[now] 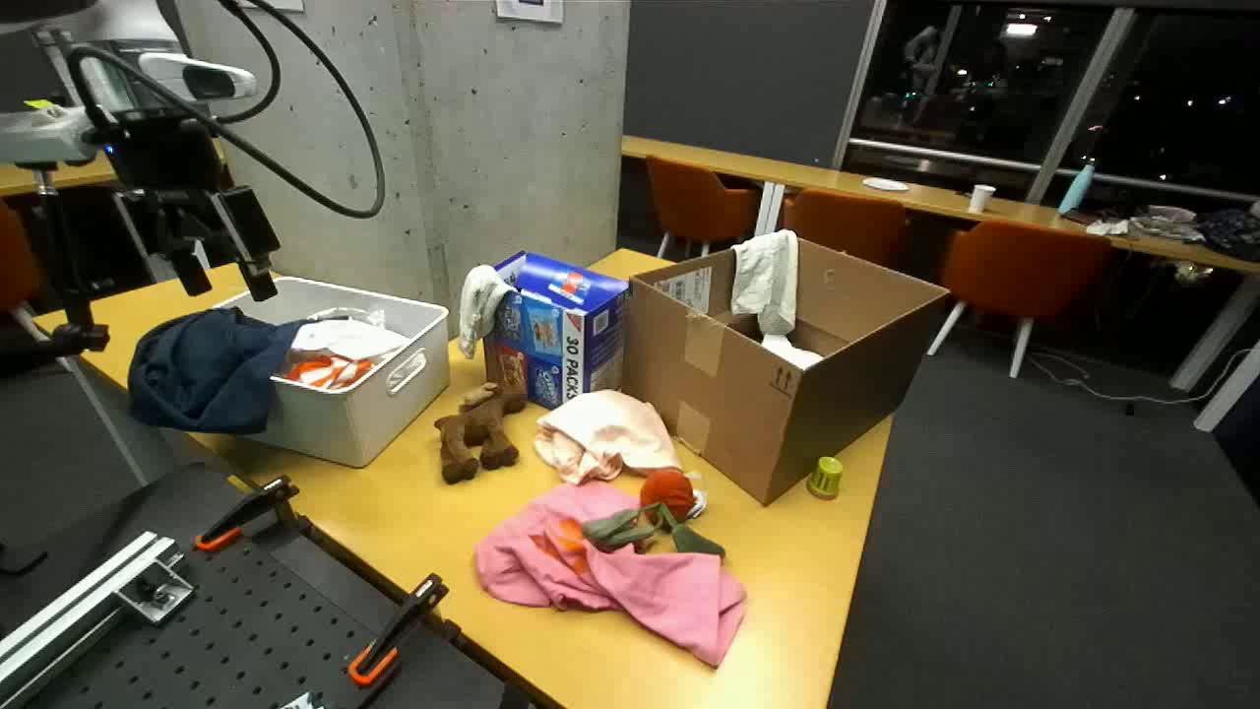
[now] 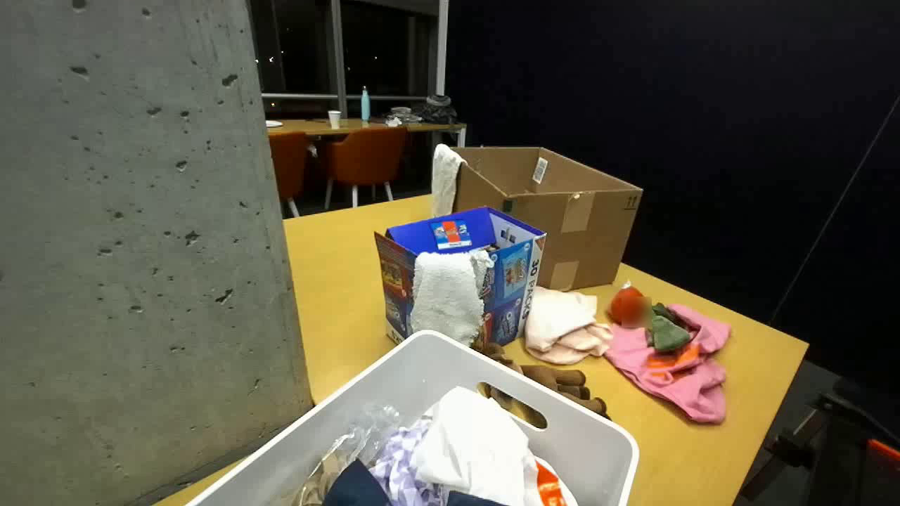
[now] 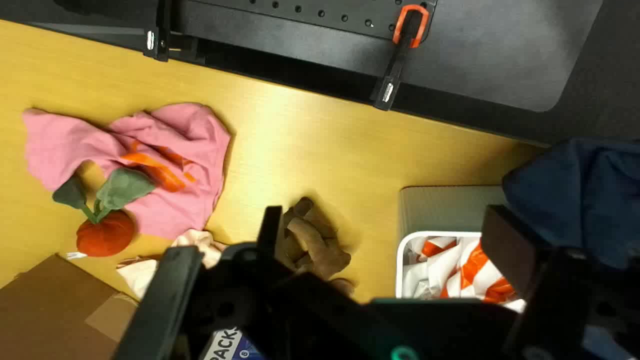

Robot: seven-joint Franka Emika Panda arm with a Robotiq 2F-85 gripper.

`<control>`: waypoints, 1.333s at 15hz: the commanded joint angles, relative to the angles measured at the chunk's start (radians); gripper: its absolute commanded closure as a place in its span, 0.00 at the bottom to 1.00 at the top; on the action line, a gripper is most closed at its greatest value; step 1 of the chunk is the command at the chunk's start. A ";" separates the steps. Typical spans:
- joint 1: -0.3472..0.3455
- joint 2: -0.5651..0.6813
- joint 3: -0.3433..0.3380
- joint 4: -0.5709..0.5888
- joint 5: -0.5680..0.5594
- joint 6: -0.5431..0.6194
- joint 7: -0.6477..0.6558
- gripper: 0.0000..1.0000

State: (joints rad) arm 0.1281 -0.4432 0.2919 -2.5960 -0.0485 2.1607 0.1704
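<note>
- Crumpled dark-navy cloth: draped over the L part of the rectangular white plastic bin, some of it hung outside the wall
- Black two-finger gripper: jaws spread wide, nothing gripped tbh; held in the air well above the cloth, w/o contact. Whether it's lined up dead over the bin can't be told
- In the bin: white crumpled material + orange-and-white striped material piled up; purple-and-white checked cloth can be seen in an exterior view too. Bin is set on the yellow wooden table
- Black perforated plate: placed in front, w/ black-and-orange clamps fixed along its edge
- Brown plush toy: laid btwn bin and the blue printed cardboard box marked "30 PACKS"; white fuzzy cloth is hung over that one's rim
- Pale peach cloth: bunched up near the box
- Bright pink cloth w/ orange print: spread loosely, red-orange round plush set by its edge, green leaves laid across it
- Big brown cardboard carton: white-and-grey cloth slung over the rim
- Small yellow-green cup-shaped item: placed right beside the carton's corner
</note>
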 commanded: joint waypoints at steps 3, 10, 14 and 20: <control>0.015 0.003 -0.037 0.015 -0.023 0.007 -0.028 0.00; -0.056 0.046 -0.182 0.109 -0.073 0.044 -0.181 0.00; -0.121 0.178 -0.279 0.172 -0.082 0.173 -0.283 0.00; -0.149 0.508 -0.347 0.318 -0.012 0.327 -0.432 0.00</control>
State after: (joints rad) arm -0.0169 -0.1087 -0.0346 -2.3845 -0.1036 2.4428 -0.1817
